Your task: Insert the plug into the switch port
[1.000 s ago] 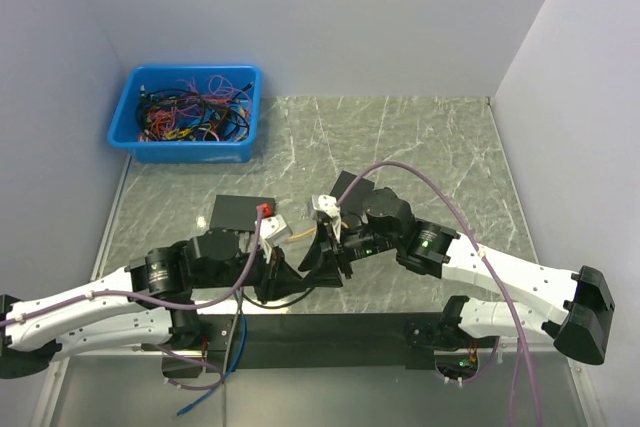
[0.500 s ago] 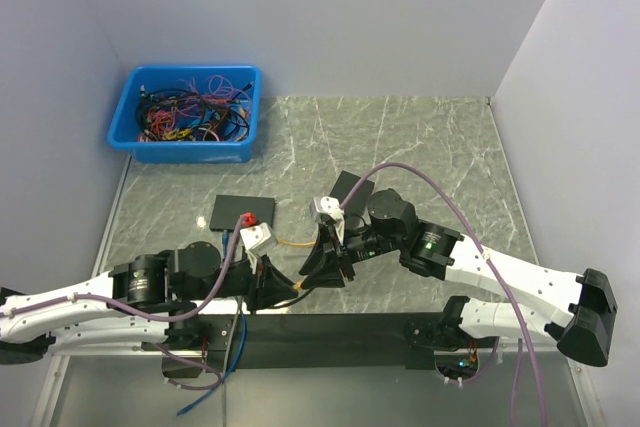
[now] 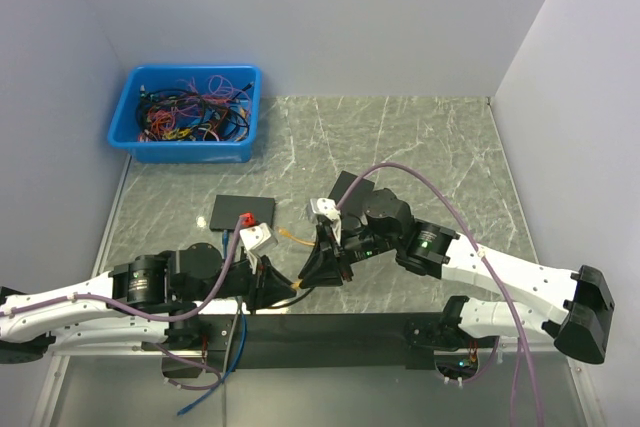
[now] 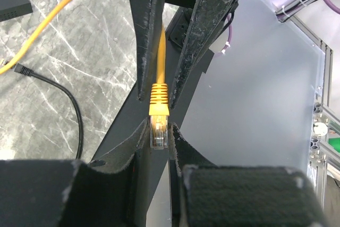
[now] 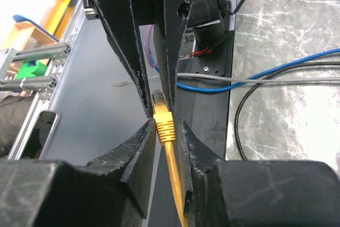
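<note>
A yellow cable (image 4: 64,3) ends in a clear plug (image 4: 159,131). My left gripper (image 4: 159,134) is shut on that plug, tip to tip with my right gripper (image 5: 167,131), which is closing round the yellow boot (image 5: 166,126) and the cable just behind the plug. Both grippers meet above the table's front edge in the top view, the left gripper (image 3: 290,289) below the right gripper (image 3: 312,275). The switch (image 3: 243,212), a flat black box, lies on the marble table behind the left arm. Its ports do not show.
A blue bin (image 3: 187,112) full of tangled cables stands at the back left. A second black box (image 3: 345,185) lies behind the right arm. A loose black cable (image 4: 74,104) and a blue cable (image 5: 265,73) lie near the front rail (image 3: 330,327).
One second ago the left wrist reached further forward and right. It has drawn back to the left. The right gripper has barely moved, still with the yellow cable.
</note>
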